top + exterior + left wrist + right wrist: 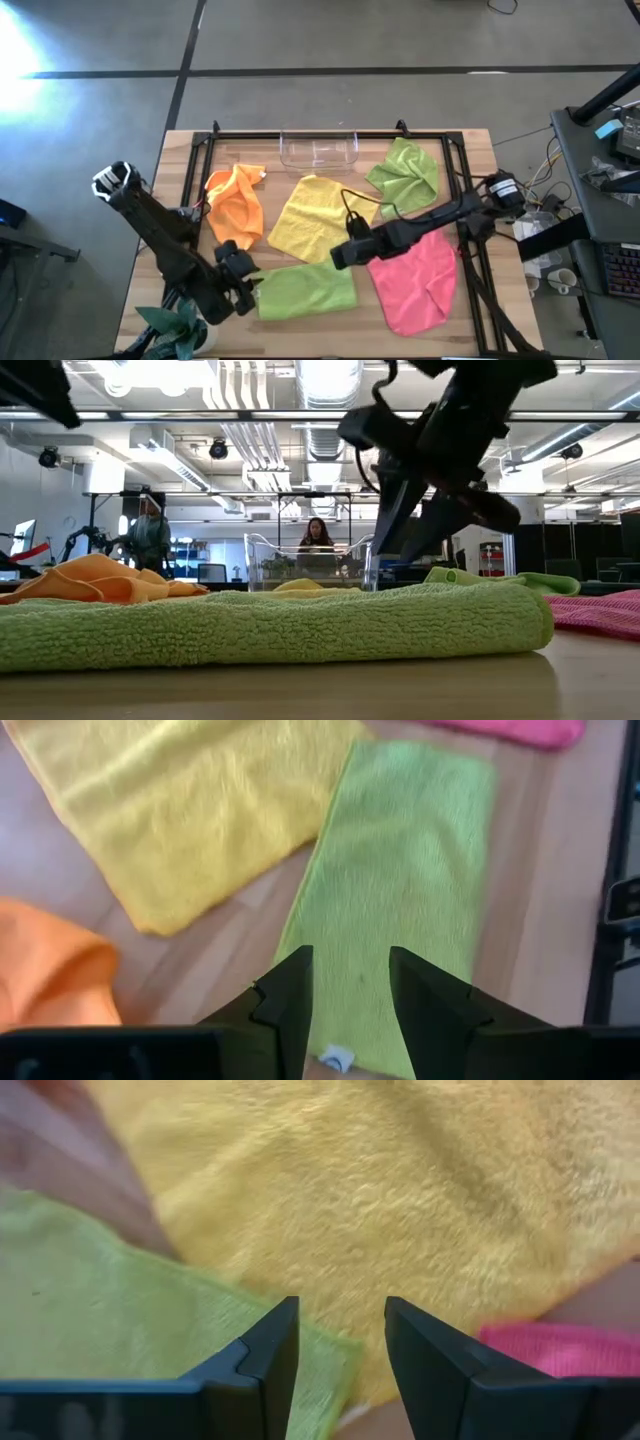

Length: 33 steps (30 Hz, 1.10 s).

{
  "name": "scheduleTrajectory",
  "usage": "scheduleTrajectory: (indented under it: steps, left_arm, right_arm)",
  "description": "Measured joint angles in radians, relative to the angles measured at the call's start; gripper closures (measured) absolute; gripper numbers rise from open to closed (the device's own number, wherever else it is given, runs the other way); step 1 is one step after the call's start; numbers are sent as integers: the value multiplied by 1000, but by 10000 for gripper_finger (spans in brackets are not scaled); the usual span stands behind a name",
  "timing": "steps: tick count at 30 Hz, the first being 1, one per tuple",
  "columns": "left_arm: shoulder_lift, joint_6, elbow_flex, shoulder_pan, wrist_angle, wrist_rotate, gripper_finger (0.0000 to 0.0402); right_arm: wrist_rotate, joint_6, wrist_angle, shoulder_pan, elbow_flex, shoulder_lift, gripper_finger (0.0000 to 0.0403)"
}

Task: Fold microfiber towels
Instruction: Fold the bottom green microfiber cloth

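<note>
A lime green towel [305, 290], folded into a long strip, lies flat near the table's front edge; it fills the foreground of the low view [270, 625]. My left gripper [246, 280] hovers open over its left end [400, 900], with nothing between the fingers. My right gripper [340, 255] hangs open above the strip's far right corner [90, 1320] and the near edge of the yellow towel [400, 1190]. The yellow towel [315, 218] lies spread at the centre. The orange towel [237, 205] is crumpled to the left, a second green towel [405, 172] at the far right, and the pink towel [418, 280] at the near right.
A clear plastic tray [318, 150] stands at the table's far edge, centre. A black frame [195, 170] borders the work area on the left, far and right sides. In the low view, people show in the room beyond the table.
</note>
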Motion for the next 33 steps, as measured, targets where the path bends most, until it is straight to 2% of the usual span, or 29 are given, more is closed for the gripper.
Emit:
scheduleTrajectory:
  steps: [18,22,29,33]
  left_arm:
    - [-47,252,-19,29,-34,-88,283]
    - [-47,307,-19,67,-50,-109,283]
    - [-63,312,-20,177,-106,-145,283]
    - [-81,326,-27,248,-107,-149,283]
  right_arm:
    - [-45,-17,-9,-94,-2,116,264]
    - [-49,-18,-27,-143,0,125,264]
    - [-42,-43,-156,-269,0,125,264]
    - [15,-82,-203,-334,-2,125,264]
